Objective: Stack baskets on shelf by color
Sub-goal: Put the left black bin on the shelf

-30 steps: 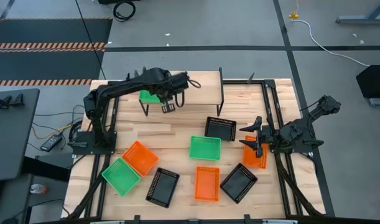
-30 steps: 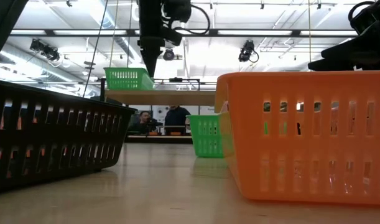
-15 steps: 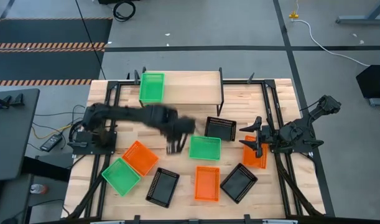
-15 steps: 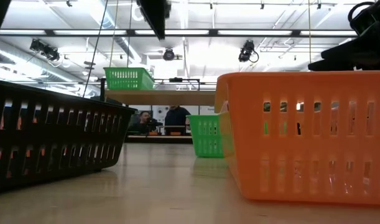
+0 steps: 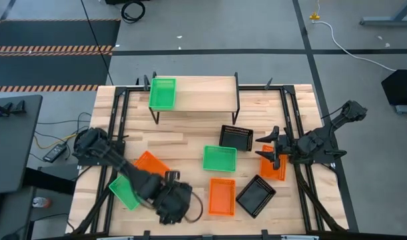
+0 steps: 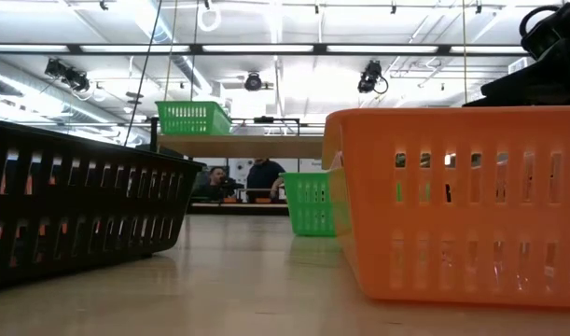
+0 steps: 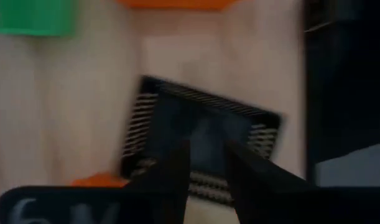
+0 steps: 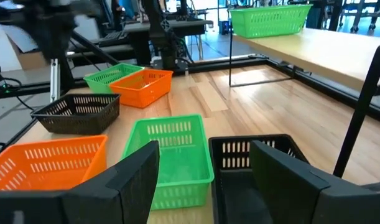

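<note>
high view: left tool (image 5: 171, 201) over a black basket (image 7: 202, 146), fingers parted, empty; right tool (image 5: 275, 148) open, empty.

- Left gripper (image 7: 205, 165) hangs over a black basket (image 7: 199, 140), the wrist view smeared by motion.
- In the high view, that basket lies almost wholly hidden beneath the left arm (image 5: 160, 193).
- Right arm (image 6: 541, 56) is cut off by the low view's edge.
</note>
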